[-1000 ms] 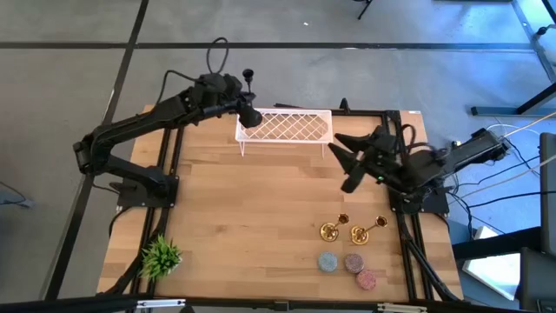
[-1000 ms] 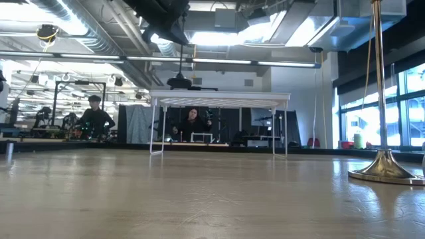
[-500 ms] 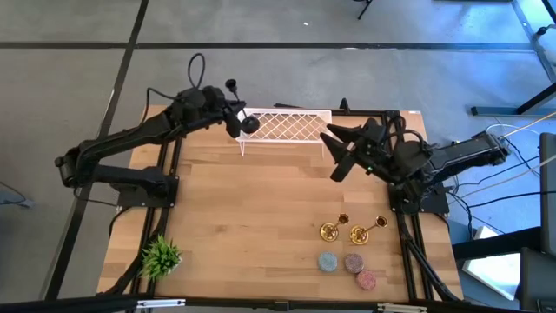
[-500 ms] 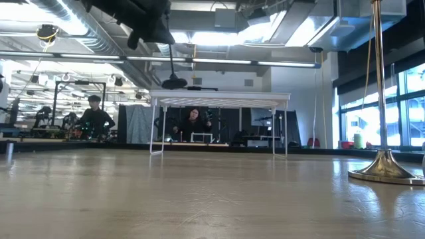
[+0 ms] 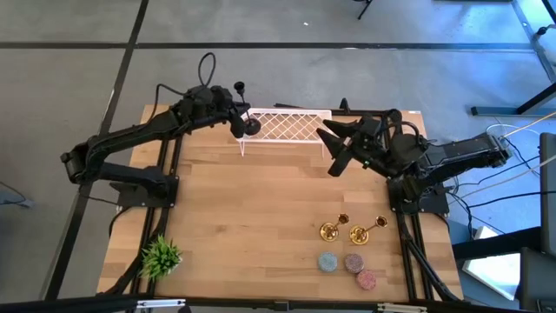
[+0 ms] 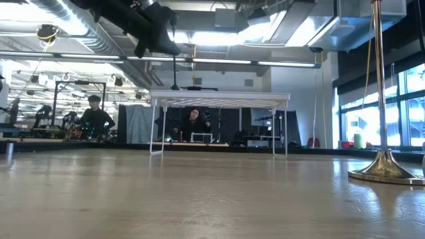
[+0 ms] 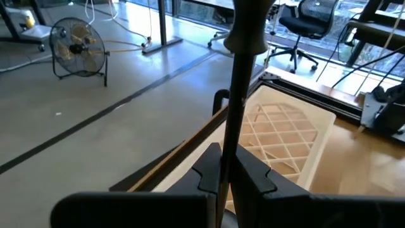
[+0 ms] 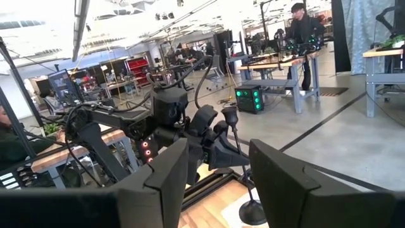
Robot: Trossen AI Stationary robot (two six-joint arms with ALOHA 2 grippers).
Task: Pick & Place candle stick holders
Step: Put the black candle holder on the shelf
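- High view, upper centre: black candle stick holder [image 5: 243, 111] clenched at the stem in left hand [image 5: 233, 116], over white rack's [image 5: 295, 127] left end.
- Best lowered upright, base flat.
- Gold holders [image 5: 352, 230] standing lower right on desk [image 5: 252, 217].
- Right hand [image 5: 333, 150] part open, empty.

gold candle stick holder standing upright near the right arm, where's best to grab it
Probably its slim stem, midway between round base and cup, coming in from the side with the right gripper. This gold candle stick holder stands upright on the table, stem exposed, the other gold one beside it.

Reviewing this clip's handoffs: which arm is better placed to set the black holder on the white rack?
Left. Its gripper is shut on the black holder above the white rack; the right gripper is open and empty.
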